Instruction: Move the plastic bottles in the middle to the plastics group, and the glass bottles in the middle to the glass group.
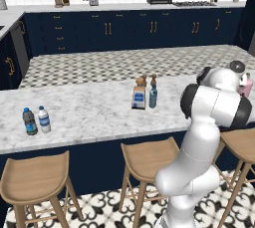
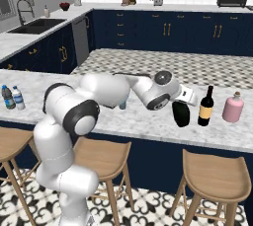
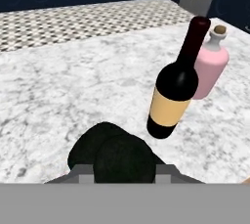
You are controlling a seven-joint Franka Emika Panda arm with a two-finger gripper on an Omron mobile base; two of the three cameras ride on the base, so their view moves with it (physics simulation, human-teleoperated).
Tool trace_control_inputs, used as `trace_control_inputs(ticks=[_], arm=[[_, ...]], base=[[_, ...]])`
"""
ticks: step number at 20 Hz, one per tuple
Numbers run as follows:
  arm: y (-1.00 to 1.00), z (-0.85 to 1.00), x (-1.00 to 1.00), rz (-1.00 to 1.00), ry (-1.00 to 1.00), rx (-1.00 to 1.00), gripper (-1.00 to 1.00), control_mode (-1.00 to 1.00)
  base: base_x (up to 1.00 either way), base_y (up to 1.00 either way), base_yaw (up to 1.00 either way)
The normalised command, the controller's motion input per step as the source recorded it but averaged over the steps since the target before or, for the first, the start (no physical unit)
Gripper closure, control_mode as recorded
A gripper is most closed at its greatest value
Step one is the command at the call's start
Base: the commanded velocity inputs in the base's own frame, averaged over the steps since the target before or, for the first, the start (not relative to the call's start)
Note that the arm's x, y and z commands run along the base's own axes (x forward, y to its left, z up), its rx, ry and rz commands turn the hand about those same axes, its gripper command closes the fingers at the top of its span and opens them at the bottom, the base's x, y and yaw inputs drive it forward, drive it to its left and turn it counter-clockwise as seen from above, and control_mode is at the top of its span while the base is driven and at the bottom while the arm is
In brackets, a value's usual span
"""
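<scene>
Nearest, the gripper (image 3: 124, 171) is clamped on the squat round black glass flask (image 2: 181, 114), just left of the tall dark yellow-labelled wine bottle (image 2: 205, 106) on the marble counter (image 2: 148, 121); the rounded pink bottle (image 2: 232, 108) stands farther right.

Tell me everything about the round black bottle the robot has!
The black flask is squat, round and shiny dark, like glass. The gripper is shut on its top, so its neck is hidden. It hangs tilted at the marble counter, just left of the wine bottle and pink bottle. Whether its bottom touches the counter is unclear.
</scene>
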Motion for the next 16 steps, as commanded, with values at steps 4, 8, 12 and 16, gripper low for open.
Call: trace_control_inputs(ticks=[4,8,12,16], arm=[[-0.31,-0.04,0.0,-0.03,0.0,0.02,1.0,-1.0],[0.0,-0.24,0.0,0.0,0.0,0.0,1.0,-1.0],[0.0,-0.63,0.1,0.0,0.0,0.0,1.0,-1.0],[0.0,-0.31,0.01,0.0,0.0,0.0,1.0,-1.0]], base=[[0.0,0.0,0.0],[0.0,0.0,0.0],[0.0,0.0,0.0],[0.0,0.0,0.0]])
